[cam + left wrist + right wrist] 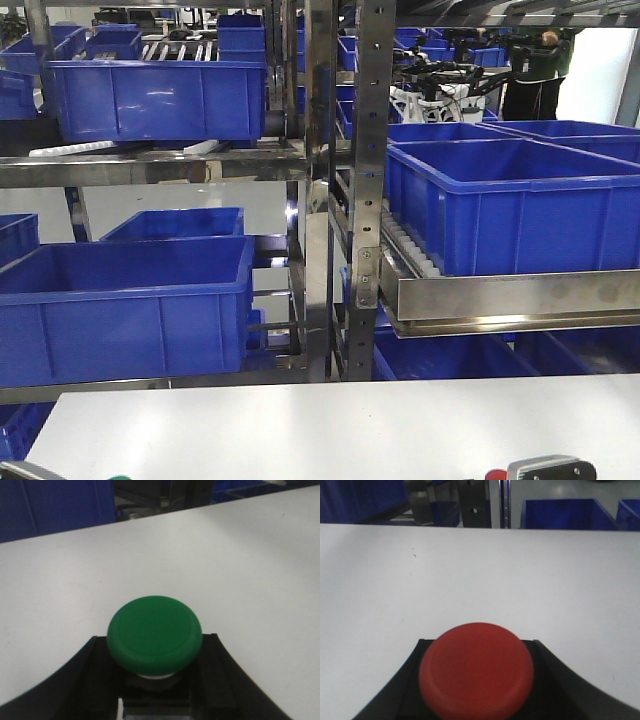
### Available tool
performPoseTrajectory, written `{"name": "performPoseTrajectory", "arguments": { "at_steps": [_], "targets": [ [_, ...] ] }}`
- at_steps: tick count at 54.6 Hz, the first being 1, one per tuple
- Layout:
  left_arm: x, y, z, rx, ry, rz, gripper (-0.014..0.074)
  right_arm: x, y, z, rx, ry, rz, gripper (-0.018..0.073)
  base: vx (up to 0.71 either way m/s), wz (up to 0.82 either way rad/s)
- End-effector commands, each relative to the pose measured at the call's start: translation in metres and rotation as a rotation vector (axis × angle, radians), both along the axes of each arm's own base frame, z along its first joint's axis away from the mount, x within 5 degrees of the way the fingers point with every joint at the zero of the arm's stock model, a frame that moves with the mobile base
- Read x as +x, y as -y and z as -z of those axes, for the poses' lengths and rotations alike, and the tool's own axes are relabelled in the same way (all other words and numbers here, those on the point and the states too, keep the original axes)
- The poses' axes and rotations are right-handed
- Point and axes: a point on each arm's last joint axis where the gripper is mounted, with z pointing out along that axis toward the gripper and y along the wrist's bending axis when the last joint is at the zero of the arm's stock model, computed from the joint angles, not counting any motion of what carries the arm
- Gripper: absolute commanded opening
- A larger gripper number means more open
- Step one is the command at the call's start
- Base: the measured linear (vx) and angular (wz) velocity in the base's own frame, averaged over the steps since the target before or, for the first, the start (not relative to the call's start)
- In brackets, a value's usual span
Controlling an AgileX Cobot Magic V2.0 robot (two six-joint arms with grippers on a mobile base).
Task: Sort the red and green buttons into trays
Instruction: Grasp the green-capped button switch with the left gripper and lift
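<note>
The green button (154,634) was clamped in the left gripper (155,639) and the red button (476,669) in the right gripper (477,642), both above the table (225,555). No matching tray was seen; caps were best kept level until matching trays were reached.

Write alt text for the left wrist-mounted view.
A green mushroom-head push button sits low at centre between two black gripper fingers. Behind it stretches a white table, with a blue crate beyond its far edge at upper left.

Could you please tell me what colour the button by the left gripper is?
Green button; left wrist view best.
</note>
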Motion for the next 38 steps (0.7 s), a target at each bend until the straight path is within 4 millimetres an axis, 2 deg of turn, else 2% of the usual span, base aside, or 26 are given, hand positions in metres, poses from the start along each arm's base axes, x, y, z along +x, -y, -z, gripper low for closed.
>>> {"name": "performPoseTrajectory", "arguments": {
  "at_steps": [1,11,18,29,38],
  "targets": [
    [0.005,0.003,-0.048,-0.115,0.206,-0.009,-0.0003,0.006,-0.002,-0.044,0.015,0.178,-0.033,-0.0008,0.00,0.00],
    [-0.007,-0.005,-0.088,0.011,0.151,-0.060,0.0000,-0.008,0.003,-0.092,-0.009,0.064,0.010,-0.0008,0.00,0.00],
    [-0.025,-0.013,-0.121,0.020,0.113,-0.144,0.0000,-0.031,0.009,-0.130,-0.046,-0.002,0.045,-0.0008,0.00,0.00],
    [-0.062,-0.025,-0.165,0.051,0.138,-0.254,0.0000,-0.075,0.018,-0.186,-0.070,0.060,0.097,-0.0008,0.00,0.00],
    [-0.094,-0.033,-0.191,0.076,0.197,-0.323,0.0000,-0.109,0.026,-0.215,-0.093,0.134,0.144,-0.0008,0.00,0.00]
  ]
}}
